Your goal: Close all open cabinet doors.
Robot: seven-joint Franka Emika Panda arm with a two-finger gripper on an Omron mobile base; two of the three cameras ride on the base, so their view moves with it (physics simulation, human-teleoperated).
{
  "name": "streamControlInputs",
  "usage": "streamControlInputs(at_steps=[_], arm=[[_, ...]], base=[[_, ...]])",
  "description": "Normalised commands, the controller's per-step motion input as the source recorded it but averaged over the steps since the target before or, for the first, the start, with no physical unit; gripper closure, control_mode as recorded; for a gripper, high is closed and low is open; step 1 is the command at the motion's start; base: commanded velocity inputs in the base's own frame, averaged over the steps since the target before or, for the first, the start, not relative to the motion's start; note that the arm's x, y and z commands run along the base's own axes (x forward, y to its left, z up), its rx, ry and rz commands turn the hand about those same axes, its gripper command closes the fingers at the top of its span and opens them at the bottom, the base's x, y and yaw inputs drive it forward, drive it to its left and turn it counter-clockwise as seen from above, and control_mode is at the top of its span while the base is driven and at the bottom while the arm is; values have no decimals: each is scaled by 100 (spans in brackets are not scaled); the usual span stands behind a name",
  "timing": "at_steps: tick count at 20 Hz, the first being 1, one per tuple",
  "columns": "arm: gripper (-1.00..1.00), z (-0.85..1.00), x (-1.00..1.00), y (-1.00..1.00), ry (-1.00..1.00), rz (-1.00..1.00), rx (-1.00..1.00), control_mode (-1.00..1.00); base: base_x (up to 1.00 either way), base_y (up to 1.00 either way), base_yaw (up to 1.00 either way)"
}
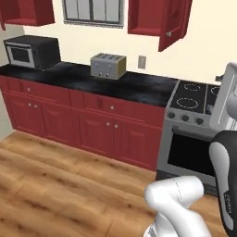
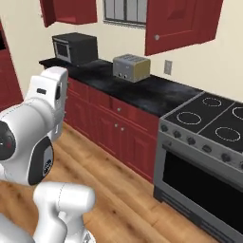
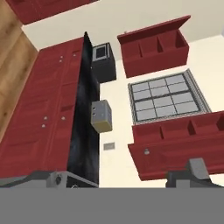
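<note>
**Wall-cabinet doors swung open beside the window**

The hand view looks into both upper cabinets: the cabinet doors [image 3: 175,153] stand swung out, one at lower right with its knob, one at top centre, shelves exposed. In the left base view the open door [image 1: 173,25] hangs at upper right, cut by the frame edge; a toaster [image 1: 108,65] sits on the counter [image 1: 139,88]. The gripper [image 3: 122,181] is barely seen at the bottom edge, its jaws spread wide apart, holding nothing.
</note>
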Motion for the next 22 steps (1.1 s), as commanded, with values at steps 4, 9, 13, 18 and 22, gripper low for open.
streamControlInputs(at_steps=[4, 9, 13, 18, 22], arm=[[-100, 0, 0, 0, 0, 0, 0, 100], [-100, 0, 0, 0, 0, 0, 0, 100], [-100, 0, 0, 0, 0, 0, 0, 100], [-100, 0, 0, 0, 0, 0, 0, 100], [-100, 0, 0, 0, 0, 0, 0, 100]], base=[[21, 99, -45], [19, 100, -50], [30, 100, -52], [32, 100, -52], [13, 100, -47]])
